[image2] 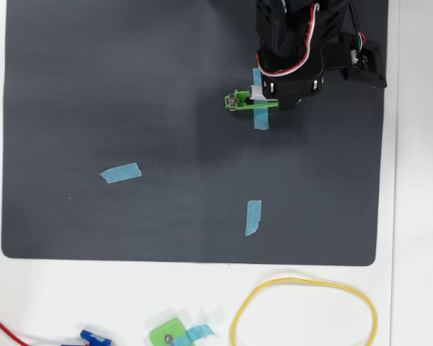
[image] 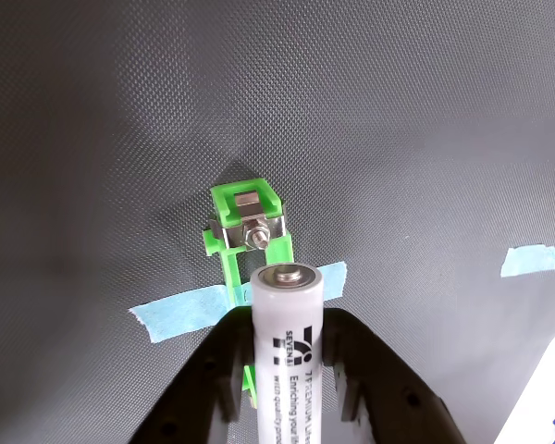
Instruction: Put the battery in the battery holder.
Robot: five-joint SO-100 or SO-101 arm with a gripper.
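In the wrist view my gripper (image: 288,365) is shut on the battery (image: 288,361), a white cylinder with black print whose metal end cap faces the camera. It hangs just above the battery holder (image: 248,236), a bright-green frame with a silver screw at its far end and blue tape across its middle; the near part of the holder is hidden behind the battery. In the overhead view the gripper (image2: 263,91) sits over the right end of the battery holder (image2: 238,101), with the battery (image2: 257,91) showing white beside the black fingers.
The holder lies on a dark grey mat (image2: 130,86). Loose blue tape strips (image2: 120,172) (image2: 253,217) stick to the mat. Below the mat on the white table lie a yellow loop of band (image2: 303,313) and a squarish green block (image2: 167,334).
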